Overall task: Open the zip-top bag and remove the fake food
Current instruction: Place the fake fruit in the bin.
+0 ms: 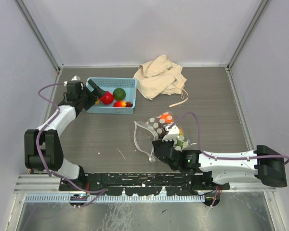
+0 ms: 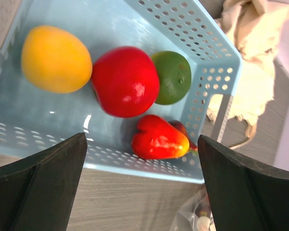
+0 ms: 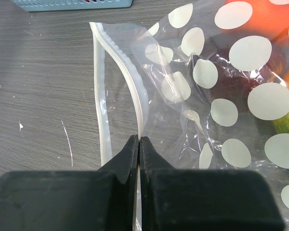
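My right end effector (image 3: 138,140) is pressed together, pinching the zip strip of the white-dotted zip-top bag (image 3: 207,91), which lies by the desk's (image 1: 96,139) near edge with fake food (image 1: 166,118) inside. My left end effector (image 2: 142,144), spread wide, hovers over the blue basket (image 2: 202,57) near the far left corner. Open desk lies between.
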Available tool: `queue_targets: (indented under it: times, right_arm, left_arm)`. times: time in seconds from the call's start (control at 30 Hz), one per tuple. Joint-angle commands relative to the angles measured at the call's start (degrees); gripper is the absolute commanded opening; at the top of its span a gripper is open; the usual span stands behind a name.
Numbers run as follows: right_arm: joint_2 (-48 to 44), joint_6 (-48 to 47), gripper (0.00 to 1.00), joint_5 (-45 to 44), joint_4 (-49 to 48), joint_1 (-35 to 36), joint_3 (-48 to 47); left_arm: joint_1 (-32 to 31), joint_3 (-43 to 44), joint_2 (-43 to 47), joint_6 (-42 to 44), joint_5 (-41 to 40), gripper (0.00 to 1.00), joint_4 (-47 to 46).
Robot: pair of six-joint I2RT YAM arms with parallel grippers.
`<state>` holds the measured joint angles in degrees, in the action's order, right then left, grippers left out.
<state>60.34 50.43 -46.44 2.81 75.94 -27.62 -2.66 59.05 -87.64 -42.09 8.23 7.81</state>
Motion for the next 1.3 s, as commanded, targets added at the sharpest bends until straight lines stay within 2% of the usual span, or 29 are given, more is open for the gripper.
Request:
queue_targets:
  times: [0.0,0.13,0.33,0.43,0.6,0.77,0.97,1.07,1.27]
  right_arm:
    - [-2.1,-1.7,0.01,-0.8,-2.8,-0.4,-0.3]
    - [-2.9,-2.1,0.01,-0.6,-2.8,-0.5,0.1]
    - [-3.8,-3.8,0.01,-0.2,-3.0,-0.7,0.2]
    - [-4.4,-4.7,0.01,-0.1,-3.1,-0.8,0.0]
    - [-5.0,-5.1,0.01,0.1,-3.1,-0.9,0.0]
    - [-5.4,-5.0,0.01,0.7,-2.9,-0.9,0.4]
    - [-6.3,-5.4,0.01,0.9,-2.9,-0.9,0.9]
    - [-6.9,-6.3,0.01,1.2,-2.9,-0.9,1.2]
    - [-8.7,-6.5,0.01,1.6,-3.0,-0.9,2.5]
  left_arm:
    - [2.2,-7.5,6.0,-3.5,12.5,0.98,-15.6]
    - [2.1,-11.6,11.6,-0.3,15.9,0.98,-16.6]
    - [-2.1,-14.1,24.5,8.8,12.6,0.98,-9.2]
    - [-3.2,-15.7,29.5,9.9,13.8,0.98,-8.9]
    - [-3.2,-22.7,35.1,4.1,19.5,0.98,-18.7]
    - [-3.2,-28.6,37.8,-2.2,21.6,0.98,-26.8]
    - [-3.9,-29.5,35.6,-8.5,29.7,0.98,-27.5]
    - [-8.3,-30.5,36.3,-7.6,30.2,0.98,-27.5]
    - [-21.1,-33.3,42.6,-2.7,22.9,0.99,-25.5]
